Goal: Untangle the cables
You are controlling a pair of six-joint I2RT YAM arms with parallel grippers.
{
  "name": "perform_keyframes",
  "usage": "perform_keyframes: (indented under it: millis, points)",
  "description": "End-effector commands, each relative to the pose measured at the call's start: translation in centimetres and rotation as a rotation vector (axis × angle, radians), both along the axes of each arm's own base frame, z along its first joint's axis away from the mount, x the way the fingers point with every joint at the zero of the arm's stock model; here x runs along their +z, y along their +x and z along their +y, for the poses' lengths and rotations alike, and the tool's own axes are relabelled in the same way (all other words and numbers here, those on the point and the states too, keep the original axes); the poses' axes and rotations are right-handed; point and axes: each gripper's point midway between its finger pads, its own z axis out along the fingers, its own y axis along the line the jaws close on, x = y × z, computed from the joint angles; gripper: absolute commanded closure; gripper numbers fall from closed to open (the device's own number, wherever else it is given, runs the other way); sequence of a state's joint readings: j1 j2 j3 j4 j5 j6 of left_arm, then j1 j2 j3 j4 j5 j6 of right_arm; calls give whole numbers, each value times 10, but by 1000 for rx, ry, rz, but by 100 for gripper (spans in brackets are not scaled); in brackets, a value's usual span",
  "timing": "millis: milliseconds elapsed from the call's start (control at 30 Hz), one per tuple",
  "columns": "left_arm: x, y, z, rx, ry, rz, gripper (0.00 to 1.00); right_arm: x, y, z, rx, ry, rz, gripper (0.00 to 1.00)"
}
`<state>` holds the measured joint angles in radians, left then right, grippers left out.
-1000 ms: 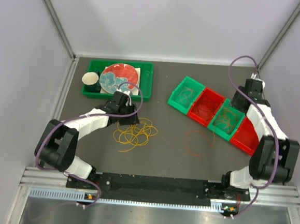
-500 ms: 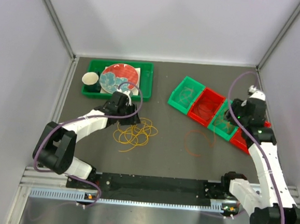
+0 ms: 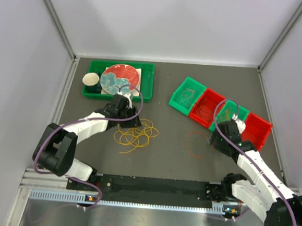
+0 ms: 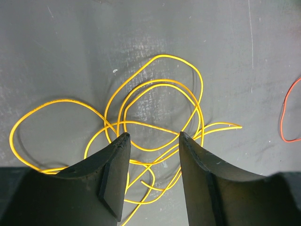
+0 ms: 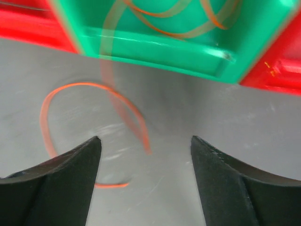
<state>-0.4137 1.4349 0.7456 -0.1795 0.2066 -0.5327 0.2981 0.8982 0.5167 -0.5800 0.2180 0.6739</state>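
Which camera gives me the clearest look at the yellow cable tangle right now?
Left wrist: the yellow cable tangle fills the frame, sharp, most crossings readable just ahead of the left gripper. Top external shows it whole but small. Right wrist shows none of it, only a blurred orange cable and bins.

The left arm [image 3: 90, 122] and right arm [image 3: 257, 167] wear white shells with black joints. A thin purple hose [image 3: 214, 123] trails along each. The fingers [image 4: 111, 181] are matte black, curved wedges.
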Motion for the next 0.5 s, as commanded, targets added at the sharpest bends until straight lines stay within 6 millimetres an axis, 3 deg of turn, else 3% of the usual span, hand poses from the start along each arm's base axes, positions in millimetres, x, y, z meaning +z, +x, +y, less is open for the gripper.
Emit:
perform_keyframes:
  millis: [0, 67, 100, 167, 267, 467]
  points:
    - [15, 6, -3, -8, -33, -55, 50, 4, 21, -9, -166, 46, -164, 37]
    - [15, 6, -3, -7, -32, -56, 50, 0, 21, -9, -166, 41, -153, 55]
    - [14, 6, -3, -7, -31, -53, 50, 1, 22, -6, -156, 47, -150, 75]
    - [16, 7, -5, -8, -38, -56, 50, 8, 26, -5, -150, 46, -151, 100]
    - [16, 9, -5, -4, -42, -53, 50, 28, 30, -8, -134, 24, -187, 100]
    - [18, 11, -6, -5, -40, -58, 50, 104, 45, -26, -123, -85, -334, 100]
